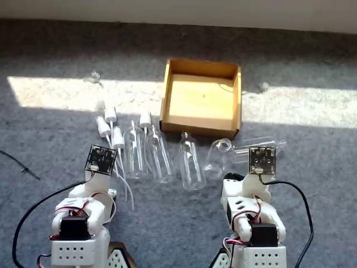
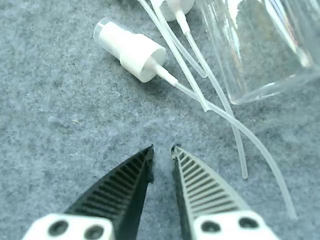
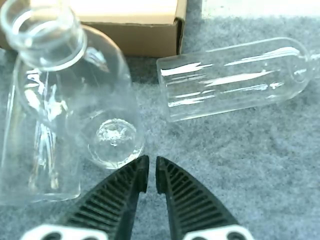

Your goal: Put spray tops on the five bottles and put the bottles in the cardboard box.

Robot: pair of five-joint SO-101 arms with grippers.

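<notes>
The left gripper's [image 2: 161, 150] fingers were all but closed on nothing over grey carpet [image 2: 60, 125], just short of a white plastic spray top [image 2: 132, 47] with a thin tube. Beside it, a clear plastic bottle [image 2: 265, 50] was cut off at the frame's edge. The right gripper's [image 3: 151, 162] fingers, also nearly together and empty, sat beside an uncapped clear bottle [image 3: 75, 90]; whether this stood upright or tilted was hard to tell. The brown cardboard box [image 3: 145, 35] lay just beyond it.

Grey carpet [image 1: 44, 159], bottles [image 1: 191, 159], spray tops [image 1: 117, 138], cardboard box [image 1: 201, 126]
</notes>
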